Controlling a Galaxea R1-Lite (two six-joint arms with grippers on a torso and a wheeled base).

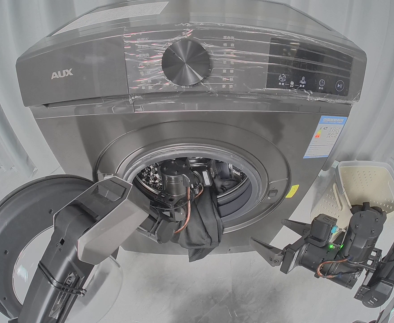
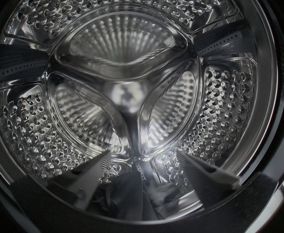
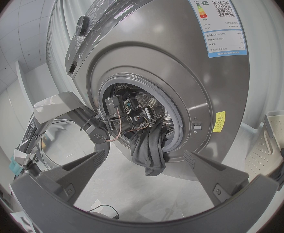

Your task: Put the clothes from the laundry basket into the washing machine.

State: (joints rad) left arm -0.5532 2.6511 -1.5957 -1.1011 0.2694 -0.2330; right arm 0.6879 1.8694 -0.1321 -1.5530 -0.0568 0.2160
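The washing machine (image 1: 116, 126) is showing a metallic grey body, with a brushed silver dial (image 1: 186, 62), a black control panel (image 1: 311, 70) carrying white icons, a blue-edged white label (image 1: 325, 136) bearing coloured bars, and a small yellow sticker (image 1: 292, 190). Its drum (image 2: 226, 107) is gleaming silver, embossed all over with a dimpled pattern, while a darker grey paddle (image 2: 224, 41) is carrying rows of tiny holes. A garment (image 1: 203, 229) is showing plain black. The laundry basket (image 1: 372, 185) is showing cream plastic dotted with a regular grid of holes. The right gripper (image 1: 268, 231) is showing matt black, with a green light (image 1: 330, 246) glowing behind it, and a copper-coloured cable (image 1: 189, 207) is standing out beside the garment.
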